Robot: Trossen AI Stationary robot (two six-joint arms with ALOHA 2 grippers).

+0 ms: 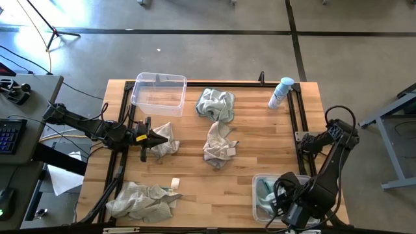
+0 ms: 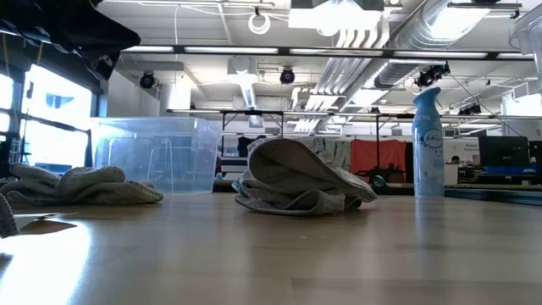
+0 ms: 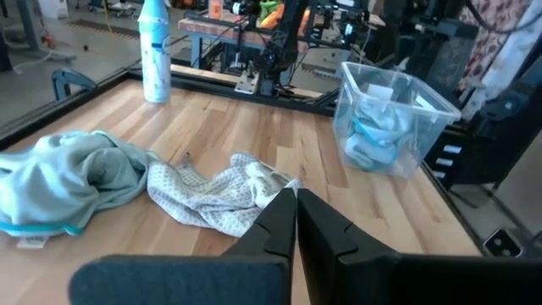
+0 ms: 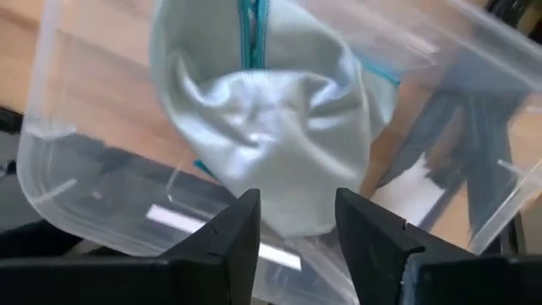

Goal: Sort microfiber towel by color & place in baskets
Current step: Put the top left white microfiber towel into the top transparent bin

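My right gripper (image 4: pixel 295 229) is open and points down over the clear basket (image 1: pixel 260 185) at the table's near right corner. A pale teal towel (image 4: pixel 262 127) lies in that basket below the fingers. My left gripper (image 1: pixel 151 138) is shut and nearly level at the left, over the edge of a beige-grey towel (image 1: pixel 168 140). Another beige-grey towel (image 1: pixel 220 144) lies mid-table, a teal one (image 1: pixel 216 104) behind it, and a third beige-grey one (image 1: pixel 143 198) at the near left. The far-left basket (image 1: pixel 159 91) holds nothing. My left gripper stands over the left part of the beige-grey towel (image 1: pixel 162 139). The gripper is well above the cloth and does not touch it. Nothing shows between its shut fingers (image 3: pixel 279 222).
A white spray bottle with a blue cap (image 1: pixel 281 93) stands at the far right of the table. Black rails run along the table's left and right edges. Bare wood lies between the mid-table towels and the right basket.
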